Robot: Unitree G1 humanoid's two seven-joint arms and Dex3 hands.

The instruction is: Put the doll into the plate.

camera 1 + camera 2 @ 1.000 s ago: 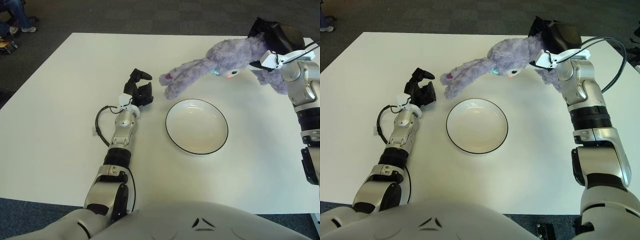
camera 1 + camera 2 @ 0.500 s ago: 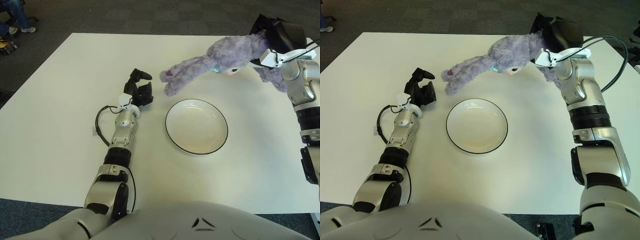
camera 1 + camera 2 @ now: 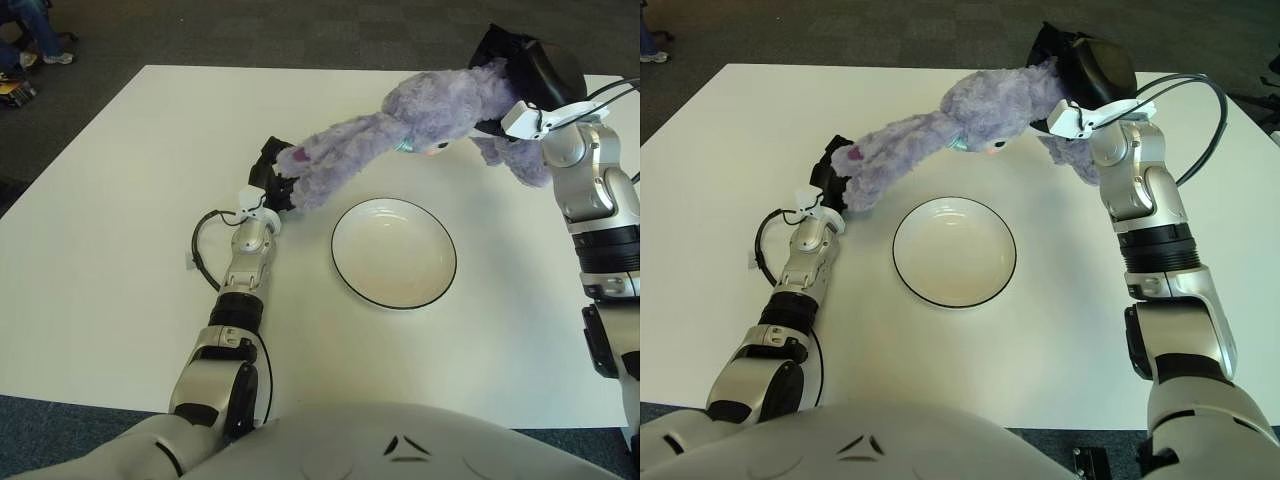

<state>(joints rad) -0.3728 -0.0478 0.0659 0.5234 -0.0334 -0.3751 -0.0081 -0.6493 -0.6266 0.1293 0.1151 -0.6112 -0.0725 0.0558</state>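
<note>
Doll (image 3: pixel 970 115) hangs in my right hand (image 3: pixel 1080 70), fingers closed around its head and ears above the table's (image 3: pixel 730 130) far side, body and legs drooping past the plate's (image 3: pixel 954 251) far-left rim. My left hand (image 3: pixel 275 180) shows beside the plate's left, half hidden behind those legs, so I cannot tell its fingers.

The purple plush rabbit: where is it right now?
The purple plush rabbit is held by the right hand beyond the far rim of the white plate, its feet reaching the left hand.

Doll (image 3: pixel 420 110) behind plate (image 3: pixel 394 292) (left hand (image 3: pixel 272 180) leftward).
</note>
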